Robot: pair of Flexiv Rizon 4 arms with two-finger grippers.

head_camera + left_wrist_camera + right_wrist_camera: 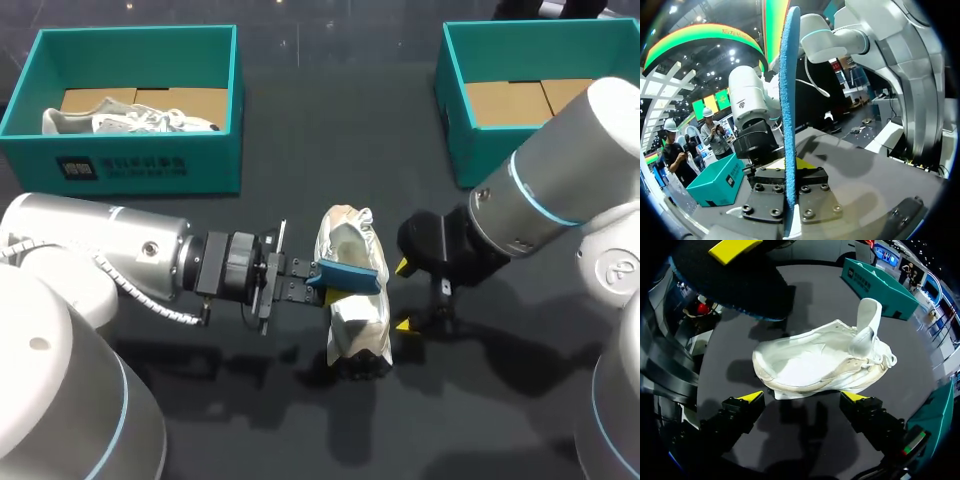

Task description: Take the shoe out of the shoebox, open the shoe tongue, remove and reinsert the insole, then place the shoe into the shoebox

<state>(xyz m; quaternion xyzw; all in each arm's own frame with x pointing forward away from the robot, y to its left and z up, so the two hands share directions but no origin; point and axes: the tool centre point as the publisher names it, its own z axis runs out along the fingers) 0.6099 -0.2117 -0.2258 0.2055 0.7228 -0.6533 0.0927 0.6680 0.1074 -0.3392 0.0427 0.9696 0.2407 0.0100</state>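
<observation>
- Our left jaws, at the shoe's [355, 320] nine o'clock, are clamped on the blue insole [350, 272]. They hold it over the shoe's opening, ready for reinsertion, we judge.
- Our right jaws stand wide at its three o'clock, flanking the shoe to steady it. Whether they touch it is unclear.
- The tongue [867, 322] stands up, leaving the opening free. A shoebox [140, 165] sits at ten o'clock on the surface [300, 130].
</observation>
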